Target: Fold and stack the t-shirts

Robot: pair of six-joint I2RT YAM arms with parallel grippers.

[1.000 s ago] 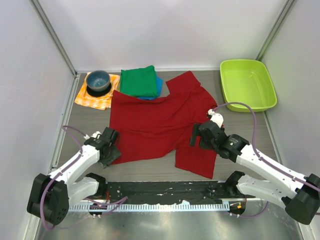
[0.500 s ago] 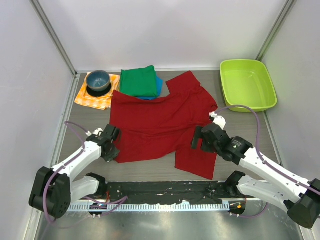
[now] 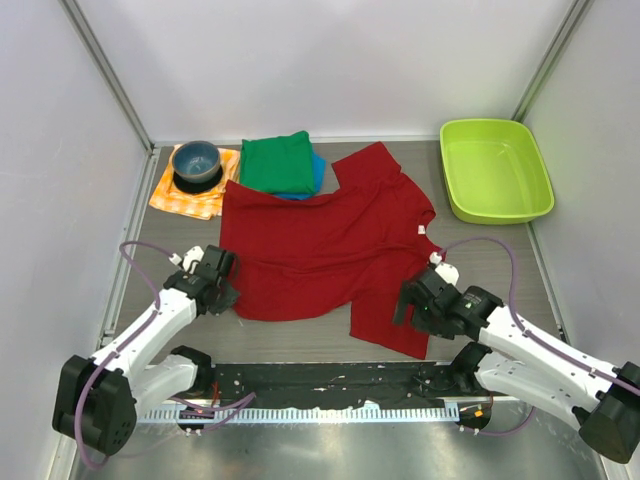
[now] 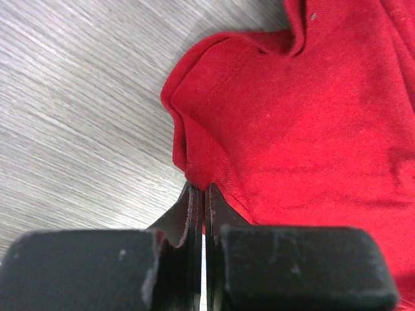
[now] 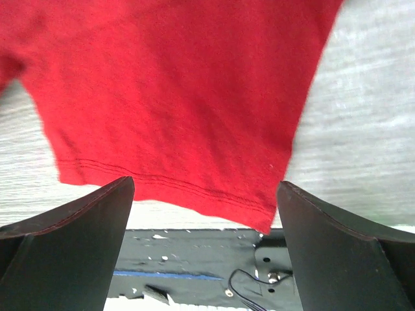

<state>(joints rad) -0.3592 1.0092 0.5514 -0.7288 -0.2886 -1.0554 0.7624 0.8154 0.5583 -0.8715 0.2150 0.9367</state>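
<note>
A: The dark red t-shirt (image 3: 310,245) lies central on the counter (image 3: 185,235). The left gripper (image 4: 200,194) pinches its left-edge corner, and the right gripper (image 5: 204,188) gapes over the near hem.
B: Pulling now, one-sided, could skew or bunch it.

The work takes place on a table (image 3: 300,342) with a grey surface of fine wood grain, closed in by plain white walls: a back wall (image 3: 330,60), a left wall (image 3: 50,200) and a right wall (image 3: 600,150). Two slanted metal posts, the left post (image 3: 110,75) and the right post (image 3: 548,60), stand at the far corners. Along the near edge lies a black strip (image 3: 330,378) with white marks, and before it a shiny metal ledge (image 3: 330,445); the light is even and soft.
</note>
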